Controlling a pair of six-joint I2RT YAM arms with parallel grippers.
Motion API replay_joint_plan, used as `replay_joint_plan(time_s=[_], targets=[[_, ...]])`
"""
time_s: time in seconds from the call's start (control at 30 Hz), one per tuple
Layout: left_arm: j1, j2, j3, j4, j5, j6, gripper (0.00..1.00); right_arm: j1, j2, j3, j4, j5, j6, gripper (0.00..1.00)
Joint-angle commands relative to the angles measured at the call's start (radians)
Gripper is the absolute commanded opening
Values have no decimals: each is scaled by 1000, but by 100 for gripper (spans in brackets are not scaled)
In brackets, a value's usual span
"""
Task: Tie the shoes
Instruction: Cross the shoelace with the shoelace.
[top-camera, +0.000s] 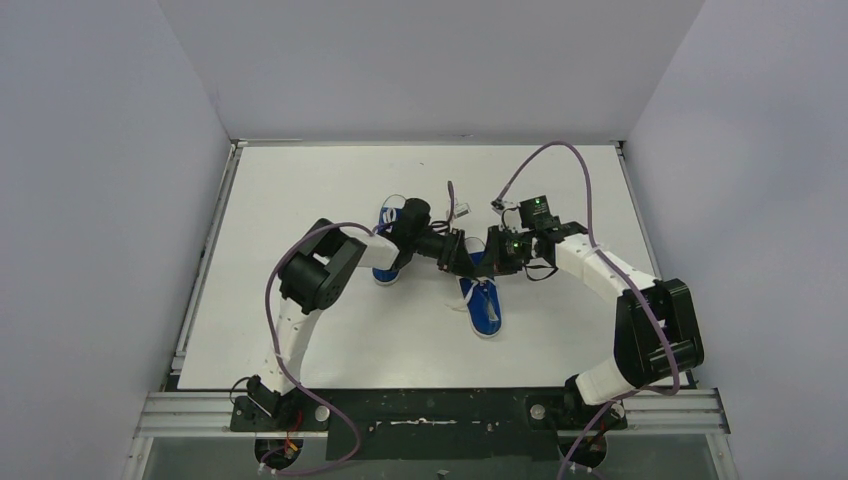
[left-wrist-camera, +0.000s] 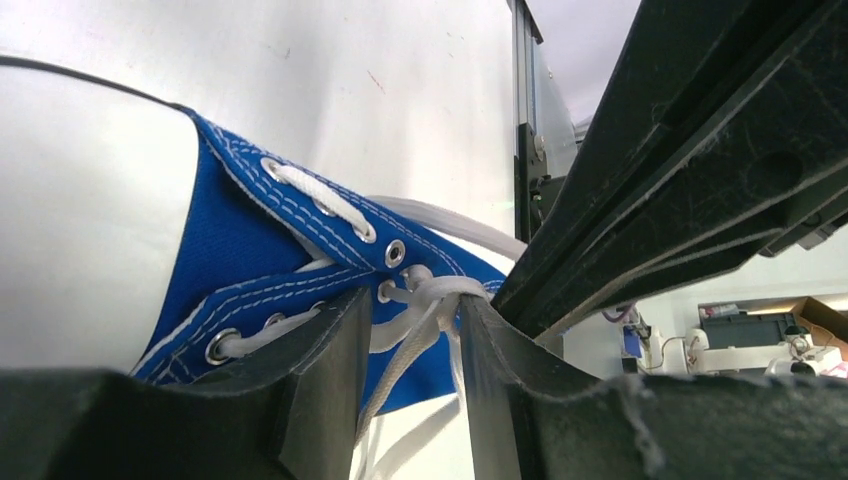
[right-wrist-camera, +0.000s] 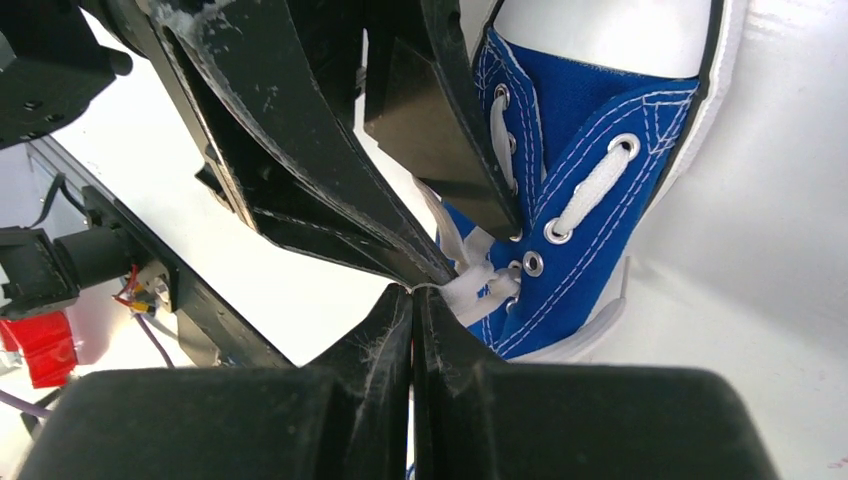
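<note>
Two blue shoes with white laces lie on the white table. One shoe (top-camera: 484, 305) sits in the middle under both grippers; the other shoe (top-camera: 392, 213) is half hidden behind the left arm. My left gripper (left-wrist-camera: 415, 300) is open over the eyelets of the middle shoe (left-wrist-camera: 250, 250), and lace strands (left-wrist-camera: 400, 360) run loosely through the gap between its fingers. My right gripper (right-wrist-camera: 412, 290) is shut, its tips pinching the white lace (right-wrist-camera: 475, 288) at the top of that shoe (right-wrist-camera: 590, 150). In the top view the left gripper (top-camera: 462, 252) and the right gripper (top-camera: 492, 252) nearly touch.
Grey walls (top-camera: 100, 200) close in the table on three sides, and a metal rail (top-camera: 430, 410) runs along the near edge. Purple cables (top-camera: 560, 155) loop above the arms, with a loose cable end (top-camera: 458, 210) behind the shoes.
</note>
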Motion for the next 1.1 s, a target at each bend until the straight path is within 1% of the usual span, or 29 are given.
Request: replay_joint_plan(time_s=[0.0,0.13,0.3,0.43,0.57,0.7,0.83,0.87,0.9,0.97,1.07], targets=[[-20,11,57,64,-14,-17,36,8,-54,-10,86,-36,72,0],[-29,28,47,177,-24,-92,35,10,-74,-34,96,9,109,0],[-46,37,51,180,-59,-81,34,26,-98,-74,132,44,181,0],[-56,50,54,203,-121,-82,33,42,-99,-95,137,72,201,0],[-78,91,96,208,-116,-94,30,48,-87,-106,178,107,222,0],[-79,117,79,242,-117,-112,29,61,-56,-71,136,164,190,0],[-75,121,60,244,-135,-102,29,64,-52,-32,66,183,162,0],[-76,125,60,248,-136,-108,29,64,-50,-25,51,182,156,3],[-77,131,61,254,-138,-114,29,65,-49,-16,29,187,148,9],[-75,140,57,259,-146,-115,29,63,-53,11,-28,209,125,19],[-75,152,51,272,-149,-123,29,62,-71,51,-108,244,105,30]])
